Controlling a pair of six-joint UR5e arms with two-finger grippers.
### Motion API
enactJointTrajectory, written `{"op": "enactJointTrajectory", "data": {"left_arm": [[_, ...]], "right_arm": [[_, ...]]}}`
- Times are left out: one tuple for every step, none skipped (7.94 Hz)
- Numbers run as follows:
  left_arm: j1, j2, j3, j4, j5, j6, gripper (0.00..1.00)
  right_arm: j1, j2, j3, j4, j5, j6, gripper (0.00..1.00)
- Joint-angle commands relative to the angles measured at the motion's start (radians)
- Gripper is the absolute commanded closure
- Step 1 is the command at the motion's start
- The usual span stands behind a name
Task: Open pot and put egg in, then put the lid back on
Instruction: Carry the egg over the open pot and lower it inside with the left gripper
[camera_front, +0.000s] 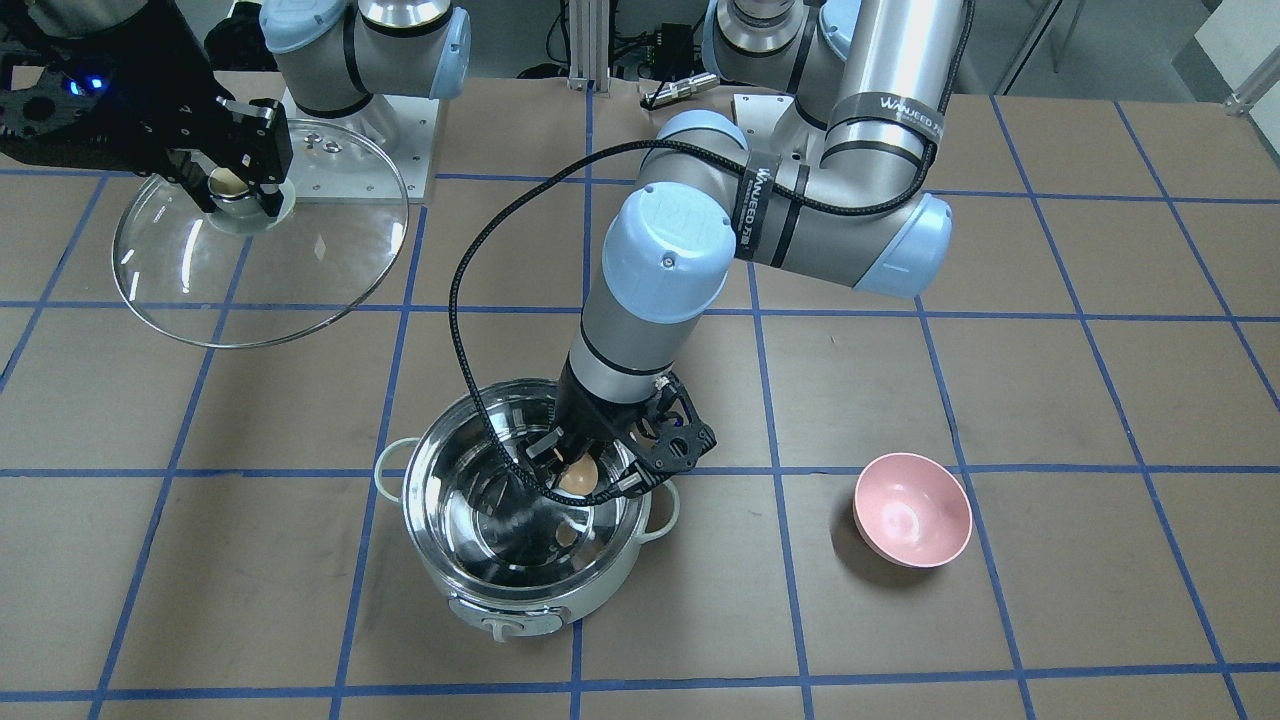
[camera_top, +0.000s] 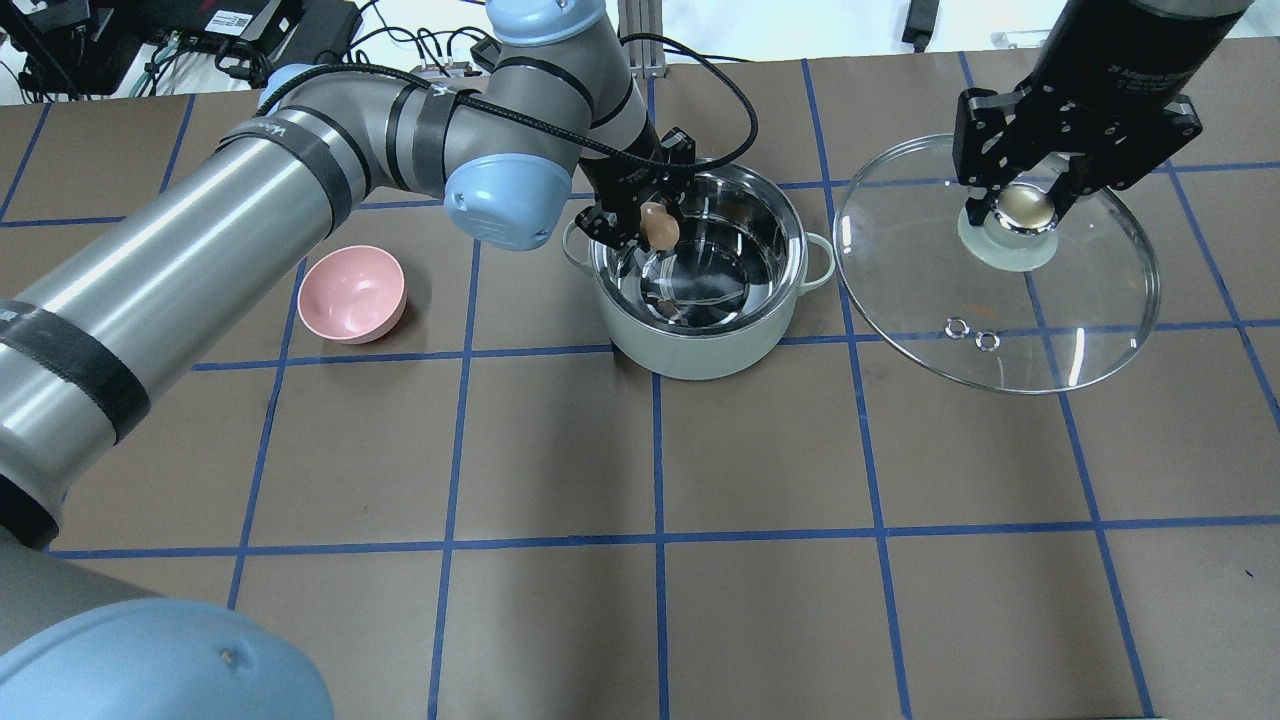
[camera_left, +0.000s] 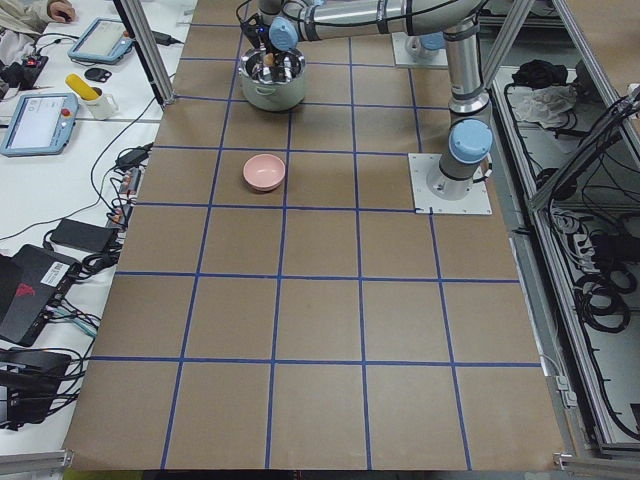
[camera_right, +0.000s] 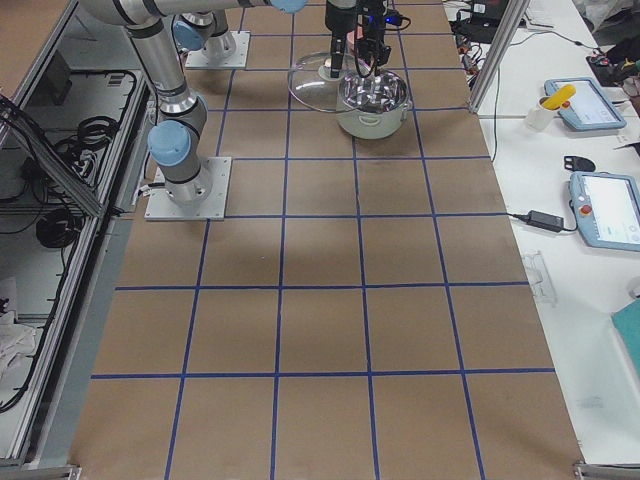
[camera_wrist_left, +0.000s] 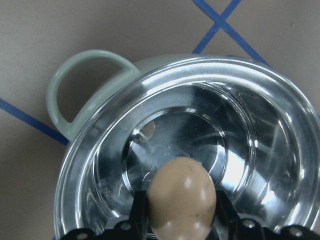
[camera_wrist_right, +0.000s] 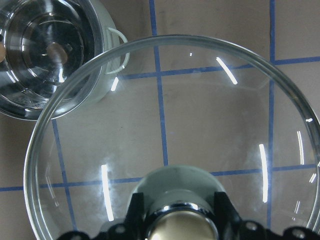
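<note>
The pot (camera_front: 520, 590) (camera_top: 700, 340) stands open on the table, its steel inside bare. My left gripper (camera_front: 580, 472) (camera_top: 655, 225) is shut on the tan egg (camera_front: 578, 476) (camera_top: 660, 226) (camera_wrist_left: 182, 197) and holds it over the pot's rim, above the inside. My right gripper (camera_front: 235, 185) (camera_top: 1022, 205) is shut on the knob of the glass lid (camera_front: 300, 270) (camera_top: 1060, 320) (camera_wrist_right: 200, 100) and holds the lid up beside the pot, about level. The pot also shows in the right wrist view (camera_wrist_right: 30, 100) and the left wrist view (camera_wrist_left: 260, 105).
A pink bowl (camera_front: 912, 508) (camera_top: 352, 294) sits on the table on my left of the pot. The brown table is marked with a blue tape grid. The arm base plates lie at the table's robot side (camera_front: 400, 130).
</note>
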Motion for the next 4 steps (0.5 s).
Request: {"op": "enactJointTrajectory", "data": {"left_arm": [[-0.001, -0.042, -0.009, 0.023, -0.048, -0.012, 0.48], [-0.001, -0.045, -0.009, 0.023, -0.049, -0.020, 0.34], [-0.001, -0.056, -0.009, 0.024, -0.049, -0.032, 0.22], [-0.001, -0.059, -0.009, 0.027, -0.050, -0.043, 0.11]], "right_arm": [[0.002, 0.003, 0.000, 0.000, -0.006, 0.002, 0.60], [0.002, 0.003, 0.000, 0.000, -0.008, 0.011, 0.60], [0.002, 0.003, 0.000, 0.000, -0.008, 0.011, 0.60], [0.002, 0.005, 0.000, 0.000, -0.008, 0.011, 0.60]]}}
